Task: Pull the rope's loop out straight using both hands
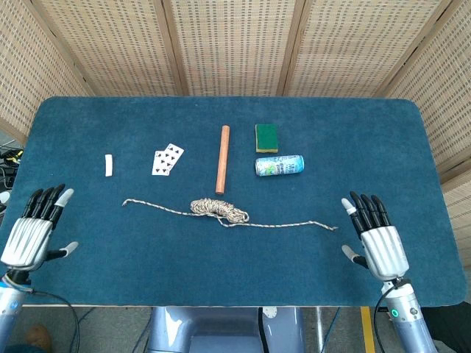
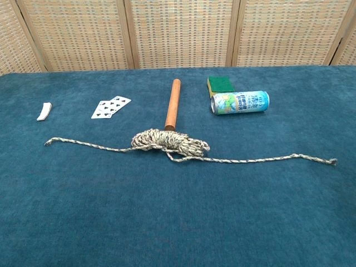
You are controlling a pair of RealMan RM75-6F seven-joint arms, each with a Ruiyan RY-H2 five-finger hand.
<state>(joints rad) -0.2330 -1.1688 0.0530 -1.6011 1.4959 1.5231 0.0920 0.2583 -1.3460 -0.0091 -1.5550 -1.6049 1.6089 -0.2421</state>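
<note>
The left hand [image 1: 28, 237] was flat over the near left edge of the blue felt table [image 1: 88, 118], its fingers spread and holding nothing. The right hand [image 1: 379, 243] was the same at the near right edge, fingers apart and empty. Between the two hands lay the thin speckled beige rope [image 1: 221, 211] [image 2: 169, 142], a tangled bundle in its middle and one loose end pointing toward each hand, both ends apart from the fingers. Beyond the bundle, farther from the hands, lay a brown wooden rod [image 1: 222, 159] [image 2: 172, 104]. Toward the right hand's side of it were a green sponge [image 1: 266, 137] [image 2: 221, 84] and a lying light-blue drink can [image 1: 279, 165] [image 2: 240, 102]. Toward the left hand's side lay some playing cards [image 1: 167, 159] [image 2: 110, 107] and a small white piece [image 1: 109, 164] [image 2: 44, 110].
</note>
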